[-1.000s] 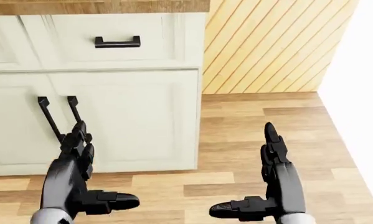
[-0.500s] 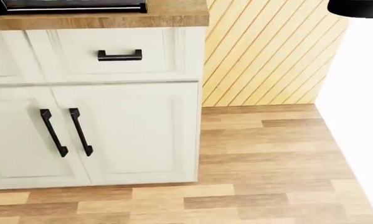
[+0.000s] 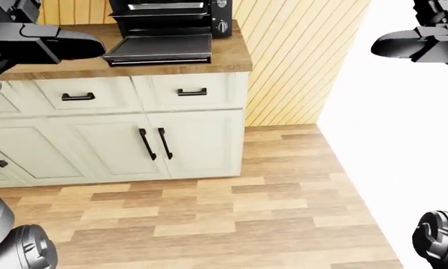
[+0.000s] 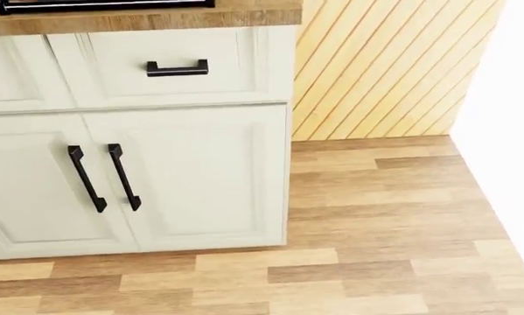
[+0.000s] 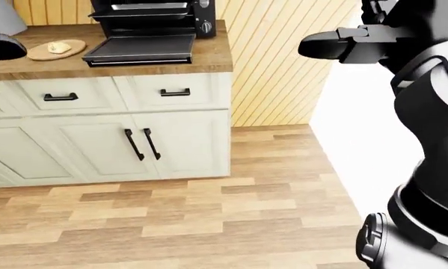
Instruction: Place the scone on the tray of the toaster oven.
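The scone [image 5: 58,47] lies on a round wooden plate [image 5: 40,53] on the wooden counter [image 5: 211,55], left of the black toaster oven [image 5: 201,14]. The oven stands open, and a flat dark panel [image 5: 140,49], its lowered door or tray, juts out over the counter top. My left hand [image 3: 63,45] is raised at the top left of the left-eye view, open and holding nothing. At the top right my right hand [image 5: 330,45] is also raised, fingers stretched out and holding nothing. Both hands are well short of the counter. The head view shows neither hand nor the scone.
Pale cabinets [image 4: 200,177] with black door handles [image 4: 104,177] and drawer pulls [image 4: 176,67] stand under the counter. A slatted wooden wall [image 5: 272,67] is to the right of them, then a blank white area [image 3: 403,145]. Wood-plank floor [image 3: 209,213] lies between me and the cabinets.
Both hands have risen out of the head view, where they hung low and open a second ago. The camera has shifted a little, so the cabinet sits slightly differently in the picture.
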### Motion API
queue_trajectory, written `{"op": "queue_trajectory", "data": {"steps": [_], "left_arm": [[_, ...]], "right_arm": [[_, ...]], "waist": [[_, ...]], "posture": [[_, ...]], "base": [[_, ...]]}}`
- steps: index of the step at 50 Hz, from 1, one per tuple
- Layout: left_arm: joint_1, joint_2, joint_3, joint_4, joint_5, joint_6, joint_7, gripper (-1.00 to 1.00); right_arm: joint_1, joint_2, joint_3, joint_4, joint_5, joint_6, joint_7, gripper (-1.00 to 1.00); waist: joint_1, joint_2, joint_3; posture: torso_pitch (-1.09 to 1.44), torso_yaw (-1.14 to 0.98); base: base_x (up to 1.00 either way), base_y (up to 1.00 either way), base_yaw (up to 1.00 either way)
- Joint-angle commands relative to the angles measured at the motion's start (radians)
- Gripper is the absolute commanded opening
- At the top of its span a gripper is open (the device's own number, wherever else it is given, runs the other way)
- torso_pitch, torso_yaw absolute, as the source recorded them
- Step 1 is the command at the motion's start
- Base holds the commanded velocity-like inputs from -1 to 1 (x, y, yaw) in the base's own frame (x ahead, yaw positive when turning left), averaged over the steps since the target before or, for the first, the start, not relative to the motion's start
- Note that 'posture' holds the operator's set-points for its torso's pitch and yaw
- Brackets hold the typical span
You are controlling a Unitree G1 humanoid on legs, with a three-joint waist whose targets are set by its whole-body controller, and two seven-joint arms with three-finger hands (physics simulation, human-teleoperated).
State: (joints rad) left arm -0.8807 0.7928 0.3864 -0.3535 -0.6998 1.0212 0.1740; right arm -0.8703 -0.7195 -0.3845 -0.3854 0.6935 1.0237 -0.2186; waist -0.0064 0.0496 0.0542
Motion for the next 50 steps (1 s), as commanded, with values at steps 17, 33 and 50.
{"op": "queue_trajectory", "data": {"steps": [17, 33, 50], "left_arm": [[-0.022, 0.029, 0.014, 0.001, -0.010, -0.052, 0.024, 1.00], [-0.023, 0.033, 0.021, -0.003, -0.019, -0.045, 0.026, 1.00], [-0.025, 0.030, 0.019, -0.004, -0.010, -0.043, 0.021, 1.00]], "right_arm": [[-0.017, -0.008, 0.012, -0.013, -0.002, -0.052, -0.004, 1.00], [-0.007, 0.022, 0.018, -0.036, -0.033, -0.039, 0.008, 1.00], [-0.007, 0.038, 0.023, -0.042, -0.067, -0.032, 0.029, 1.00]], "waist": [[0.007, -0.099, -0.024], [0.002, 0.002, -0.024], [0.010, -0.064, -0.020]], "posture": [[0.00, 0.00], [0.00, 0.00], [0.00, 0.00]], "base": [[0.00, 0.15, 0.00], [0.00, 0.16, 0.00], [0.00, 0.17, 0.00]]}}
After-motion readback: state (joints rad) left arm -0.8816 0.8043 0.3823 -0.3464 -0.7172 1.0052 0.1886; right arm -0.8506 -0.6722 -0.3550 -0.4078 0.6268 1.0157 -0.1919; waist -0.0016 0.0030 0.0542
